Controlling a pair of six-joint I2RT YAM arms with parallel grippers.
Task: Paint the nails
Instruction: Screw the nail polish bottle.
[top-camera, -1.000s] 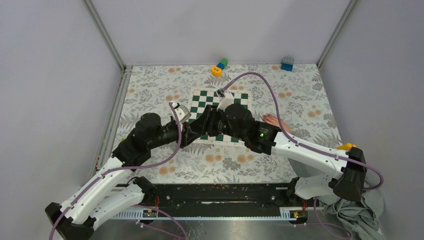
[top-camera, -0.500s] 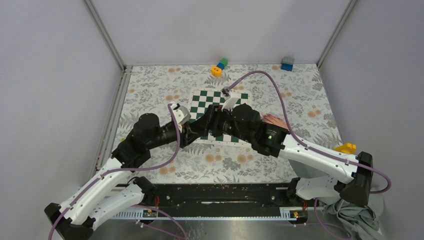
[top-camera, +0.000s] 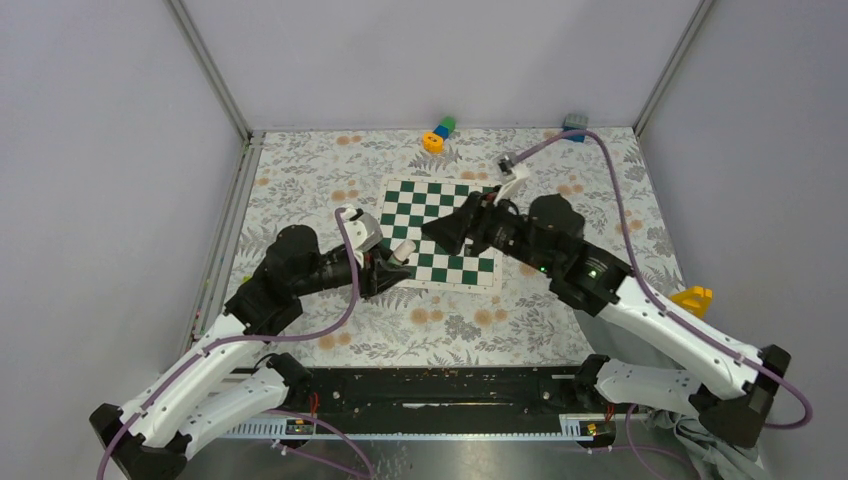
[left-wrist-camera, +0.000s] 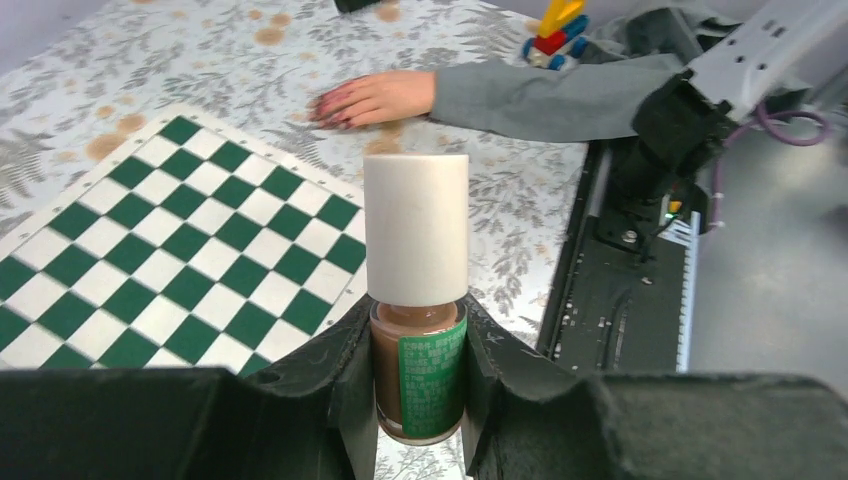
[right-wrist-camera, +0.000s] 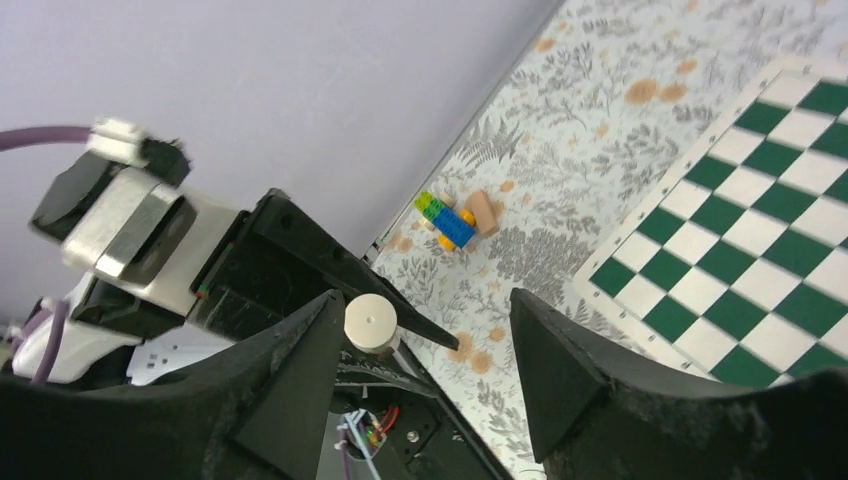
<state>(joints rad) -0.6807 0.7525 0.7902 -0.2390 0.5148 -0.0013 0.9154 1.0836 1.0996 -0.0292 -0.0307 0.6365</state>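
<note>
My left gripper (left-wrist-camera: 418, 330) is shut on a nail polish bottle (left-wrist-camera: 418, 370) of brown glass with a green label and a white cap (left-wrist-camera: 416, 225), held tipped toward my right gripper. From above, the left gripper (top-camera: 392, 262) and the bottle (top-camera: 402, 247) are at the near left corner of the chessboard (top-camera: 440, 205). My right gripper (top-camera: 443, 232) hovers over the board to the right of the bottle, open and empty. Through its jaws (right-wrist-camera: 420, 310) the cap (right-wrist-camera: 370, 322) shows beyond the left finger. A hand (left-wrist-camera: 375, 97) in a grey sleeve lies flat past the board, its reddish nails (left-wrist-camera: 330, 108) toward the board; my right arm hides it from above.
A stack of toy bricks (top-camera: 438, 133) and a blue brick (top-camera: 574, 127) sit by the back wall. A yellow object (top-camera: 692, 297) lies at the right edge. The black rail (left-wrist-camera: 620, 290) runs along the near table edge. Grey walls close in three sides.
My right gripper has opened and drawn back to the right, away from the bottle's cap. The cap stays on the bottle. My left arm has shifted a little.
</note>
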